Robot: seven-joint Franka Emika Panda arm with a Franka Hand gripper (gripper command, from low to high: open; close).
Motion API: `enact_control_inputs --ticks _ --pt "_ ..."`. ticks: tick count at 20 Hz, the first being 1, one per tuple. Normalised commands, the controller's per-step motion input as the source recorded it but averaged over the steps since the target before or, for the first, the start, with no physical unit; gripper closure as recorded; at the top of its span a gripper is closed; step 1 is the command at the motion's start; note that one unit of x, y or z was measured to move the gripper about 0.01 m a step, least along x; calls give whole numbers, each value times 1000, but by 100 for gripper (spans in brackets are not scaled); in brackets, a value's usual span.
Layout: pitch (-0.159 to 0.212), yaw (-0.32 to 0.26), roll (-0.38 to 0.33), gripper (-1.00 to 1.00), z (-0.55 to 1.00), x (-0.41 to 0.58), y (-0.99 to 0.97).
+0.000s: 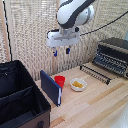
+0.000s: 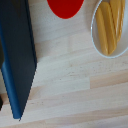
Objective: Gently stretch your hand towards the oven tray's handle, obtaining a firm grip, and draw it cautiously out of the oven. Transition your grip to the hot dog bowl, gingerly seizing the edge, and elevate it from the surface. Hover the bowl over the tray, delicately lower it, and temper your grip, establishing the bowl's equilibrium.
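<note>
The oven [image 1: 114, 52] stands at the exterior view's right, door down. The oven tray [image 1: 100, 71], a dark wire rack, sticks out in front of it, with the handle [image 1: 93, 75] along its front edge. The hot dog bowl [image 1: 78, 84] [image 2: 111, 27] rests on the wooden table, cream-white with yellow-orange food inside. High above the table, over the red cup and the bowl, my gripper [image 1: 61, 52] hangs open and empty, with two blue-tipped fingers [image 1: 67, 50] apart. No part of the gripper shows in the wrist view.
A small red cup [image 1: 60, 81] [image 2: 65, 6] stands close beside the bowl. A dark blue flat board [image 1: 51, 87] [image 2: 17, 60] stands on edge next to the cup. A large black open case [image 1: 20, 100] fills the exterior view's left. A woven screen closes off the back.
</note>
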Motion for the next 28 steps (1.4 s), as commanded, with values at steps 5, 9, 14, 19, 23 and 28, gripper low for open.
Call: enact_control_inputs --ticks 5,9,14,19,23,28 --pt "8 90 -340 -100 35 67 78" --pt "0 83 -375 -100 9 52 11" --pt "0 85 -375 -100 0 35 1" --pt "0 110 -375 -100 0 40 0" --pt "0 112 -375 -100 0 17 0" --pt "1 112 -375 -100 0 0 0"
